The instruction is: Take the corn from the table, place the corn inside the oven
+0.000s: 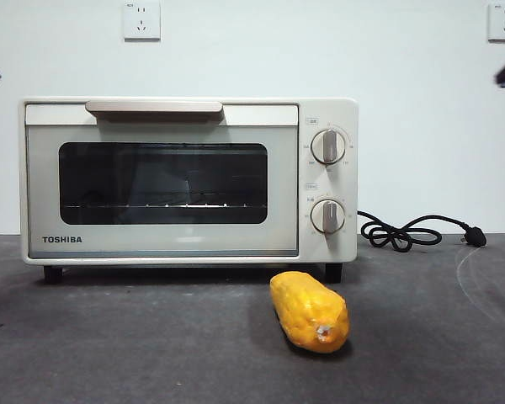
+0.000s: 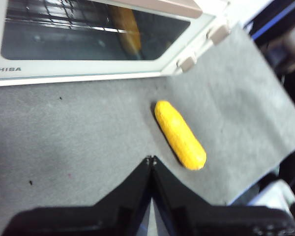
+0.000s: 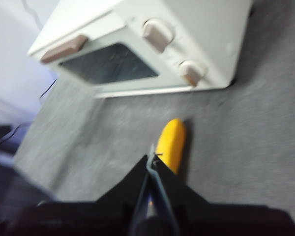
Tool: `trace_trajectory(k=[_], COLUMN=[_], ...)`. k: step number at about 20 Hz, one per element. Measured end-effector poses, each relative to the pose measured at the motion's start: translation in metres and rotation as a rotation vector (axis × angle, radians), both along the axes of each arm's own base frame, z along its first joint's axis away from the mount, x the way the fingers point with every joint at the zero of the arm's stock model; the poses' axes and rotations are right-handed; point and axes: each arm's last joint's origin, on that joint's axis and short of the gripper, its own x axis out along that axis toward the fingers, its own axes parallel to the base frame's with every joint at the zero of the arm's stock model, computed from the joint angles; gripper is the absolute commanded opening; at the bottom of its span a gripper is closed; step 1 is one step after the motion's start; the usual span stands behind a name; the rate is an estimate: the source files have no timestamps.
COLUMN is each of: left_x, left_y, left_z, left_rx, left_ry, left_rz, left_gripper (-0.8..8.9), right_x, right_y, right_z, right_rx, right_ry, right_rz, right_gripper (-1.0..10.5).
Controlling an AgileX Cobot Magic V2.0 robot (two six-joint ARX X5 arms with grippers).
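Surface (image 1: pixel 109 353) of dark grey, matte and mottled, carries everything shown. Oven (image 1: pixel 185 181), cream-white and marked TOSHIBA, stands at the back with its door closed; the beige bar handle (image 1: pixel 154 107) runs along the door's top edge, and two round knobs (image 1: pixel 327 146) sit one above the other beside the dark window. A black cord (image 1: pixel 404 231) lies coiled on the surface beside the oven on the knob side.

Corn (image 1: pixel 309 310) lies flat on the surface just in front of the oven's knob-side corner, apart from it and touched by nothing. Its long axis runs roughly from the oven toward the front camera, the pale end facing that camera.

Left pincer (image 2: pixel 151 160) is clenched and empty, its tips meeting; the corn lies ahead of it and off to one side, at a slant to the jaw line. Right pincer (image 3: pixel 151 156) is likewise clenched and empty; the corn lies close ahead, nearly in line with the tips, lengthwise away from them.

Judged from the wrist views, the right arm has the more direct approach. The jaws would need to part and straddle the cob across its width. The closed door must also be opened before the corn can go in.
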Motion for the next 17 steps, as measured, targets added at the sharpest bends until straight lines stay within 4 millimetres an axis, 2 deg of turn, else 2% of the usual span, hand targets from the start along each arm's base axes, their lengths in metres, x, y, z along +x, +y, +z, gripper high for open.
trace_trajectory(k=[5,8,12,13,17], left_x=[0.02,0.025,0.025,0.025,0.025], left_y=[-0.008,-0.014,-0.016,-0.016,-0.016], left_z=[0.02,0.023,0.022,0.022,0.022], left_rx=[0.052,0.058,0.065,0.068,0.072], left_ry=[0.017,0.02,0.022,0.024,0.025], left_rz=[-0.081,-0.114,-0.137,-0.14,-0.139], left_gripper=[-0.05,-0.05,-0.05,-0.05,-0.05], right_x=[0.033,0.046,0.053,0.055,0.066], right_y=[0.032,0.061,0.093,0.099,0.121], right_z=[0.014,0.022,0.029,0.029,0.02], right_rx=[-0.042,-0.143,-0.321,-0.359,-0.467], right_ry=[0.115,0.126,0.112,0.103,0.116], right_rz=[0.212,0.271,0.236,0.219,0.199], right_gripper=[0.1,2.1,5.6,6.1,6.0])
